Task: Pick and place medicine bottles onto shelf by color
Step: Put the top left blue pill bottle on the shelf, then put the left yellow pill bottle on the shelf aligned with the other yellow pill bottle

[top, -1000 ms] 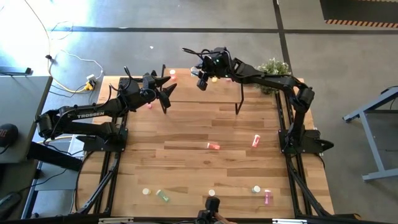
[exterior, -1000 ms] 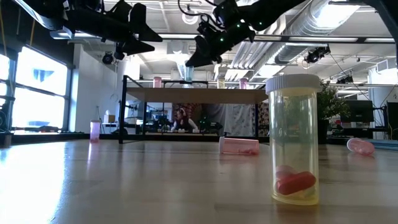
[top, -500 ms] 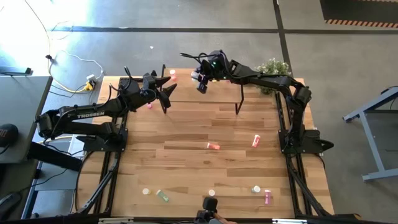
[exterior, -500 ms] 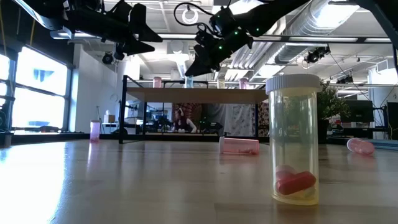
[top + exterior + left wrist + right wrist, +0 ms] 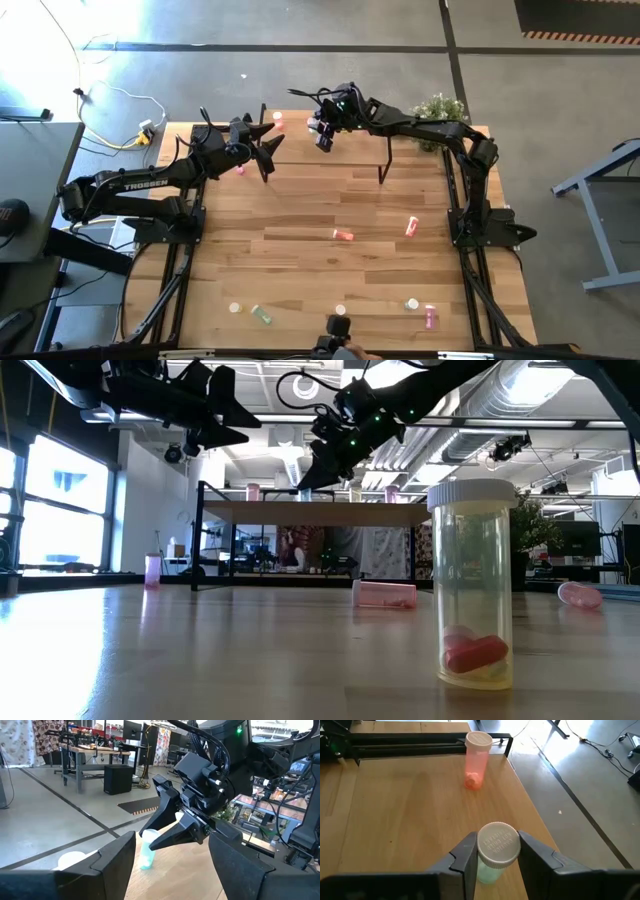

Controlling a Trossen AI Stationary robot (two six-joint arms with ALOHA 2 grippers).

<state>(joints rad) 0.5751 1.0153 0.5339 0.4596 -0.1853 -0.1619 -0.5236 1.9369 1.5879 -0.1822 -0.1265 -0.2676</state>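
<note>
My right gripper (image 5: pixel 495 857) is shut on a green medicine bottle (image 5: pixel 146 851) with a white cap, over the far left part of the shelf (image 5: pixel 420 810). An orange-red bottle (image 5: pixel 476 760) stands upright on the shelf's left end. My left gripper (image 5: pixel 272 148) hangs open and level just left of the shelf and touches nothing. More bottles lie on the table: a red one (image 5: pixel 343 235), another red one (image 5: pixel 411 226), a green one (image 5: pixel 262 314) and a pink one (image 5: pixel 431 317). My right gripper pinches the green bottle's white cap (image 5: pixel 499 845) between its two fingers, one on each side. The fingers (image 5: pixel 170 832) slant down from the table's right side. The bottle is upright, and its base (image 5: pixel 145 866) looks set on the shelf top.
A potted plant (image 5: pixel 440 108) stands at the shelf's right end. An upright bottle with red pills (image 5: pixel 471 585) stands close to the low camera, with a pink bottle (image 5: pixel 385 593) lying behind it. A pink bottle (image 5: pixel 153 568) stands on the table under my left gripper.
My right gripper has sunk a little toward the shelf top with the green bottle, which stays upright.
</note>
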